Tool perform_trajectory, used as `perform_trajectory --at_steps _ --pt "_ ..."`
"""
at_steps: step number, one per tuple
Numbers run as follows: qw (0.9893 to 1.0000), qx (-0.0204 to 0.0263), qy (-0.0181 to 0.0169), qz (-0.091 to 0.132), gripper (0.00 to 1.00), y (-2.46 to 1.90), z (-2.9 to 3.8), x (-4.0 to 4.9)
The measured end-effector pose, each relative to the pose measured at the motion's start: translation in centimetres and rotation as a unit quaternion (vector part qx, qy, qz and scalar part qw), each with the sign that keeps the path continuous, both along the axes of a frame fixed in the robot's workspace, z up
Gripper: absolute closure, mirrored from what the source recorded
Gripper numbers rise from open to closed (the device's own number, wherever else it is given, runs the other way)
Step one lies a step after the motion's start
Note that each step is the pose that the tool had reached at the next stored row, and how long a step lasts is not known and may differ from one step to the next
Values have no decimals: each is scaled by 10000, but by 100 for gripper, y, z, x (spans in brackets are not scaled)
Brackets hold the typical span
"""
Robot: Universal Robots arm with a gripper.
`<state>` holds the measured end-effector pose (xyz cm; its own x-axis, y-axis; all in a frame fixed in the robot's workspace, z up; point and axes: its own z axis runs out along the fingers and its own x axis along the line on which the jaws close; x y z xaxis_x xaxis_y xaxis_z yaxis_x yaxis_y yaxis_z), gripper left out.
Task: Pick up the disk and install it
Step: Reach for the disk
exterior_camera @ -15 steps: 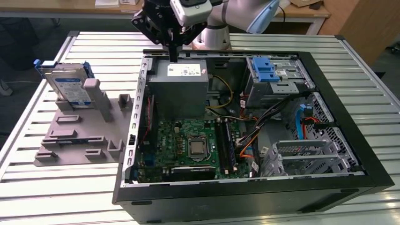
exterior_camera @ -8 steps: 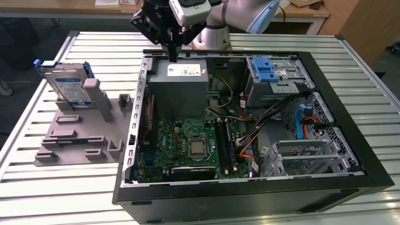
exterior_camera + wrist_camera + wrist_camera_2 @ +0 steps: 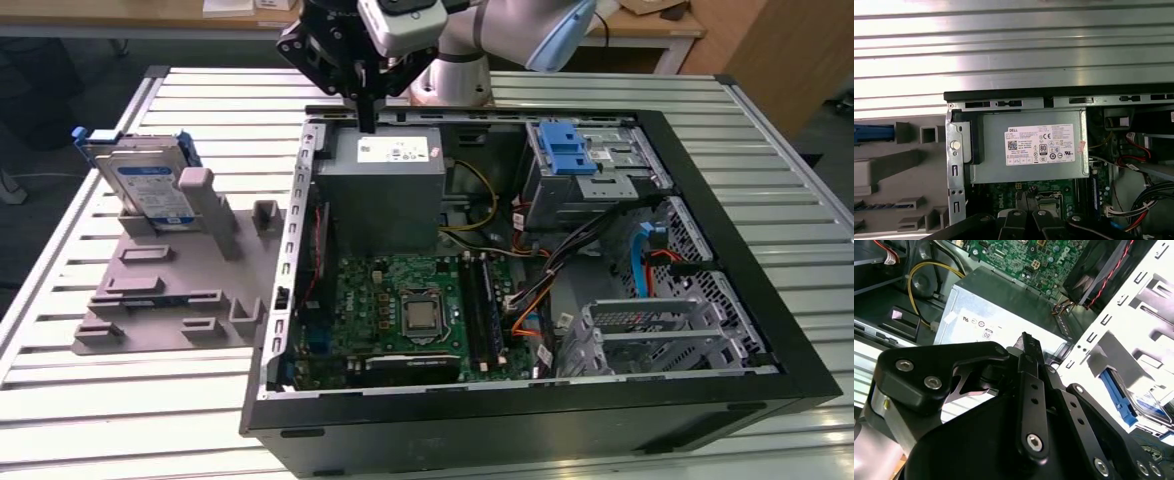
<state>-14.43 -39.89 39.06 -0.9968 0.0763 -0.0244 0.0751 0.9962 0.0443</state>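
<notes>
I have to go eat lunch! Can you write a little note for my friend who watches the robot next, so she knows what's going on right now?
Gripper: shut and holding nothing. It points down over the power-supply box, at the arm's end of the open computer case.
Disk: standing upright in the grey holder on the table, to the exterior view's left of the case and well apart from the gripper.
Done: nothing that shows. The disk has not been picked up.
Left: picking up the disk and installing it in the case.
</notes>
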Motion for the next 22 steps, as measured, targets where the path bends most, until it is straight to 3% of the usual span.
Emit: perform_trajectory --at_steps 22 --pt "10000 0 0 0 89 0 -8 -57"
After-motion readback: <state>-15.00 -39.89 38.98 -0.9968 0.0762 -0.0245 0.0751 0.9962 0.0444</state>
